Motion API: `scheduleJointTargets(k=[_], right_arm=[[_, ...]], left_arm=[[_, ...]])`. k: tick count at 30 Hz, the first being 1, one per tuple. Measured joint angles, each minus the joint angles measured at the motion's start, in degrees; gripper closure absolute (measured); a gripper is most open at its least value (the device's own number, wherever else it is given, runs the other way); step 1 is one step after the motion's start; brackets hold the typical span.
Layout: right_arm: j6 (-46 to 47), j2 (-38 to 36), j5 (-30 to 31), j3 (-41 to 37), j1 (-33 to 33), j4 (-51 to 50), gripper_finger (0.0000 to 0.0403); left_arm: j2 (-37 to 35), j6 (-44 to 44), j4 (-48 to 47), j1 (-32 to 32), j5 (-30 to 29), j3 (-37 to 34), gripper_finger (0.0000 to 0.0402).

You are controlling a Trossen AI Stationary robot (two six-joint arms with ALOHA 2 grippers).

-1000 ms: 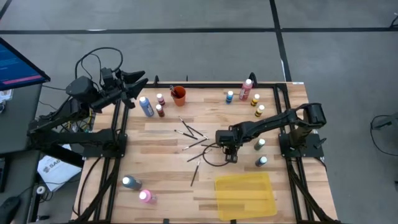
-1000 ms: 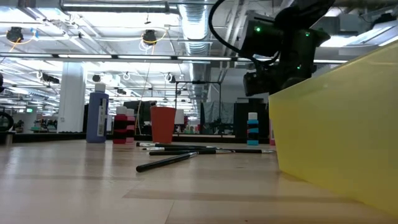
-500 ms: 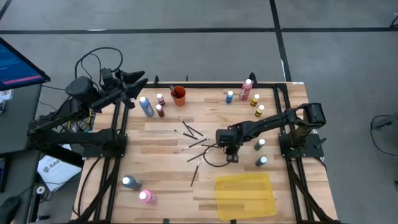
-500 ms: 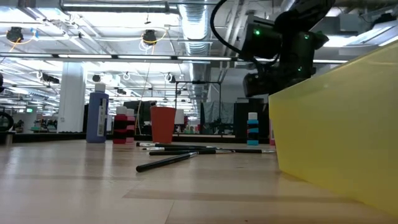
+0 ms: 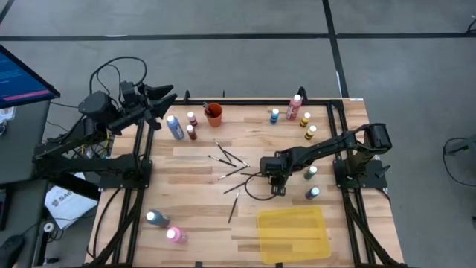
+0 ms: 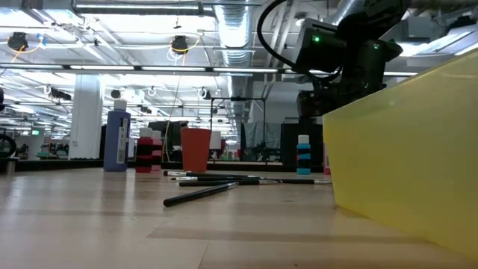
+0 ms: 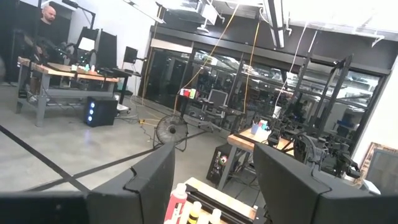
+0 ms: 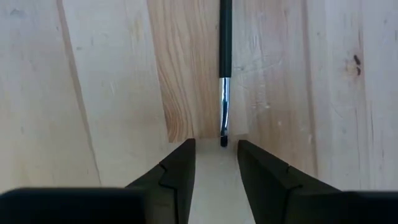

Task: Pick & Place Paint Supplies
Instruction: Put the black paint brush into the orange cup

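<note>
Left arm: my left gripper (image 7: 211, 186) waits raised at the table's far left corner, its 2 fingers standing apart with nothing between them; a row of small white-capped paint bottles (image 7: 193, 208) shows just past them.

Step in hand: picking up a thin dark paintbrush with a silver ferrule (image 8: 224, 68) from the pale wooden table (image 5: 193, 167).

Right arm: my right gripper (image 8: 216, 163) sits low over the table's middle, fingers narrowed but with a gap between them, holding nothing. The brush's tip lies just ahead of that gap, on the wood.

Next move: I judge I must ease forward so the shaft sits between my fingertips, then close.

Destination: probably the deep yellow rectangular bin (image 5: 292, 232), near my right gripper.

Writing: none I can read.
</note>
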Motion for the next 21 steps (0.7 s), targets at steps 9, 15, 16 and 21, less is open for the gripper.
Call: scheduleJointTargets(k=[9, 15, 16, 21], right_arm=[[1.0, 0.1, 1.4, 0.0, -0.1, -0.1, 0.0348], [1.0, 0.1, 1.4, -0.1, -0.1, -0.2, 0.0399], [1.0, 0.1, 1.2, -0.1, -0.1, -0.2, 0.0399], [2.0, -0.5, -3.4, 0.5, -0.2, -1.6, 0.0402]], left_arm=[[0.0, 0.0, 0.1, 0.0, 0.0, 0.0, 0.0190], [0.0, 0.0, 0.1, 0.0, 0.0, 0.0, 0.0190], [0.0, 0.0, 0.1, 0.0, 0.0, 0.0, 0.0190], [0.0, 0.0, 0.1, 0.0, 0.0, 0.0, 0.0190]])
